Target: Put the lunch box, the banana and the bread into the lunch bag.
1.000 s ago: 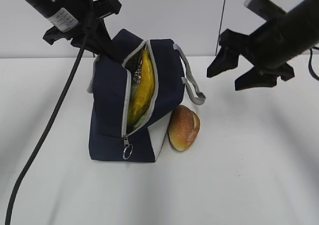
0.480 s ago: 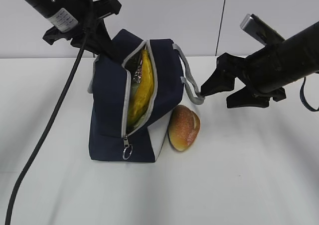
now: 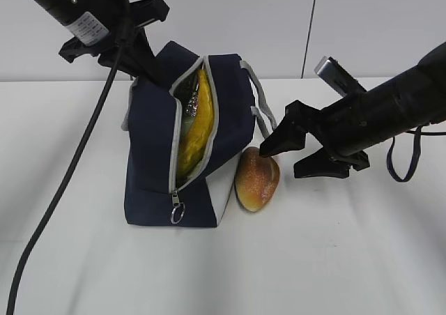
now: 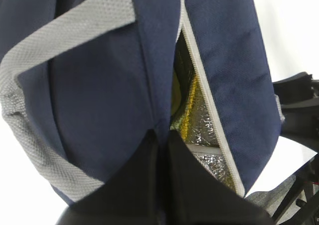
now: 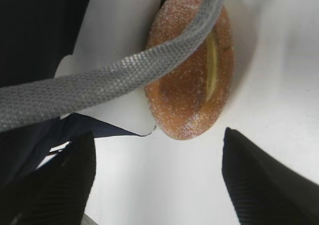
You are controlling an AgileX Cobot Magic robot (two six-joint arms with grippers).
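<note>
One item left outside by the look of it: the oval golden-brown crusty roll (image 3: 257, 179) sits on the white table (image 3: 348, 259), touching the white side panel of the boxy navy-blue fabric lunch bag (image 3: 150, 155). The right gripper (image 3: 286, 156) has dropped from up high a second ago to right over the roll, fingers spread wide, nothing in them yet, so I'd guess a grab is coming. One grey handle (image 5: 124, 80) sticks out beside the roll, which could snag. The yellow banana (image 3: 195, 127) is already inside the open zip. The left gripper (image 4: 162, 150) is clenched on the bag's fabric, propping it up.
</note>
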